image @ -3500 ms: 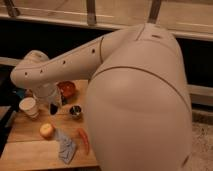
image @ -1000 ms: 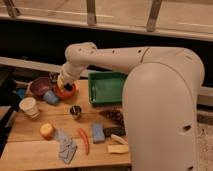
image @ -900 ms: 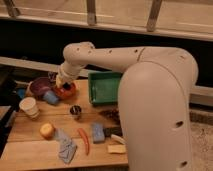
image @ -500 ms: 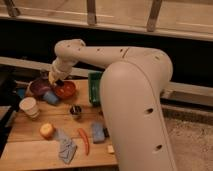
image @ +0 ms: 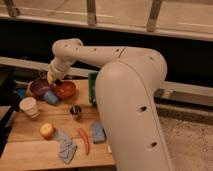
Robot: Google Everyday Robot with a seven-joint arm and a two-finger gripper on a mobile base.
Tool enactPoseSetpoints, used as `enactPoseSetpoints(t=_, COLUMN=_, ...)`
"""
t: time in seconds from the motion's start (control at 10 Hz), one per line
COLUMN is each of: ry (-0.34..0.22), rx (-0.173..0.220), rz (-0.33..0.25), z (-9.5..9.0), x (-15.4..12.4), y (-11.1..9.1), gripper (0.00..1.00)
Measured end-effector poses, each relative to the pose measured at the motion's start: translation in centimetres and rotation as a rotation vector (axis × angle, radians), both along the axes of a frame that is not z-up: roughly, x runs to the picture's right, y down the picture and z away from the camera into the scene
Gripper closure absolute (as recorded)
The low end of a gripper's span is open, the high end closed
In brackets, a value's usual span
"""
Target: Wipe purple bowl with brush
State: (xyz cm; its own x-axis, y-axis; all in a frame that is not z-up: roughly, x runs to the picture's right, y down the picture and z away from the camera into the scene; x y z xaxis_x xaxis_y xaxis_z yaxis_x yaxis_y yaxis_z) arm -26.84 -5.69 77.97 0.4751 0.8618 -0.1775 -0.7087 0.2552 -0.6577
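The dark purple bowl [image: 39, 87] sits at the back left of the wooden table [image: 30, 150], touching the orange-red bowl [image: 65, 90] on its right. My gripper [image: 54, 80] hangs at the end of the white arm [image: 95, 52], high above the gap between the two bowls. A dark end shows at the gripper, but I cannot tell if it is the brush. I cannot pick out the brush anywhere else.
A small blue cup [image: 51, 98] stands in front of the bowls. There is also a white cup [image: 29, 106], a metal cup [image: 76, 111], a yellow fruit [image: 47, 130], a red chili [image: 84, 141], a grey-blue cloth [image: 66, 148], a blue sponge [image: 98, 133] and a green bin [image: 92, 87] partly behind the arm.
The arm has moved toward the back of the table. The gripper has moved from nearer the front toward the two bowls. My body now hides less of the green bin and the table's right side.
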Motion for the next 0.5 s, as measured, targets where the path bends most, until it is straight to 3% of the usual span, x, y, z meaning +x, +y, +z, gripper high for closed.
enactPoseSetpoints(t=0.3, ry=-0.021, rx=0.016, rz=0.018, z=1.2, x=-0.1, y=-0.6, gripper=1.00)
enactPoseSetpoints(t=0.5, ry=-0.070, rx=0.025, rz=0.031, z=2.7, x=-1.4, y=-1.0, gripper=1.00)
